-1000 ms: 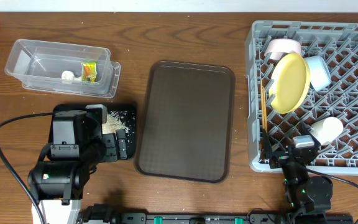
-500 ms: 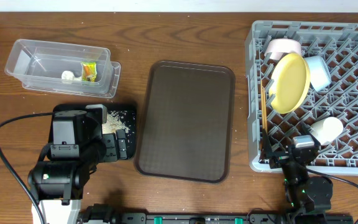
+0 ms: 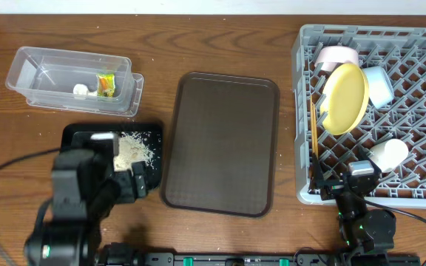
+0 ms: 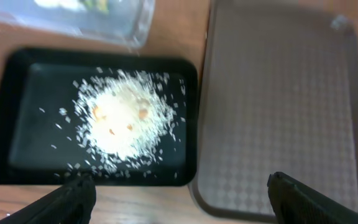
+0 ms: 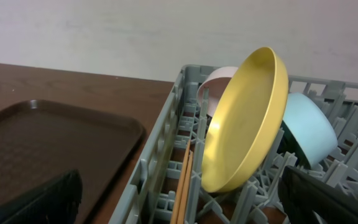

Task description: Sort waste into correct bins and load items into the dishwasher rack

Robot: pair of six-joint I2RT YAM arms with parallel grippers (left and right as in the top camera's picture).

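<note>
The grey dishwasher rack (image 3: 413,185) holds the yellow-green plate (image 3: 345,97) on edge, a pale pink bowl (image 3: 335,55), a light blue bowl (image 3: 380,83), a small white cup (image 3: 388,154) and the chopsticks (image 3: 313,133). The clear tub (image 3: 28,74) holds the snack wrapper (image 3: 106,84) and a white scrap (image 3: 80,90). The black tray (image 3: 80,134) holds the rice crumbs (image 3: 133,148), also in the left wrist view (image 4: 123,118). My left gripper (image 4: 179,196) is open and empty above the tray's near edge. My right gripper (image 5: 179,199) is open and empty at the rack's near left corner.
The dark brown serving tray (image 3: 222,143) lies between the black tray and the rack. A few stray crumbs lie on the wood near the clear tub. Cables trail from both arms at the table's front edge.
My left arm has moved slightly, uncovering more of the black tray and its rice. The right arm has not moved.
</note>
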